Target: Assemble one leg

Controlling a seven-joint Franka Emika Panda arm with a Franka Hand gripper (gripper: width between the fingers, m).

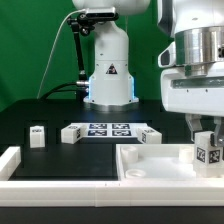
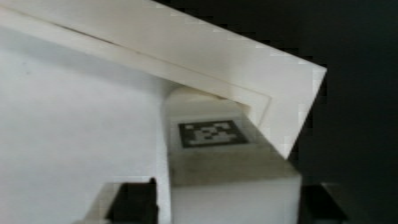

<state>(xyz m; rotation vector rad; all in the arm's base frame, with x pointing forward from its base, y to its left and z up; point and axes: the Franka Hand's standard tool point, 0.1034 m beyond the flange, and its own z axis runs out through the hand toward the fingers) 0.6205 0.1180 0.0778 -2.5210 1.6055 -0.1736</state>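
Observation:
My gripper (image 1: pixel 208 146) is at the exterior view's right, opening around a white leg (image 1: pixel 209 150) with a square tag on its face. It is letting go of the leg at the right-hand corner of the large white tray-like piece (image 1: pixel 150 163). In the wrist view the leg (image 2: pixel 222 150) fills the space between my two dark fingers (image 2: pixel 134 203), and its far end sits against the tray's raised corner rim (image 2: pixel 267 85). Three more legs lie on the black table: one at the left (image 1: pixel 38 136), one beside the marker board (image 1: pixel 70 133), one at the board's right end (image 1: pixel 150 137).
The marker board (image 1: pixel 108 130) lies flat at the table's middle. The robot's white base (image 1: pixel 108 70) stands behind it. A white rail (image 1: pixel 60 182) runs along the front edge, with a raised end (image 1: pixel 10 160) at the left.

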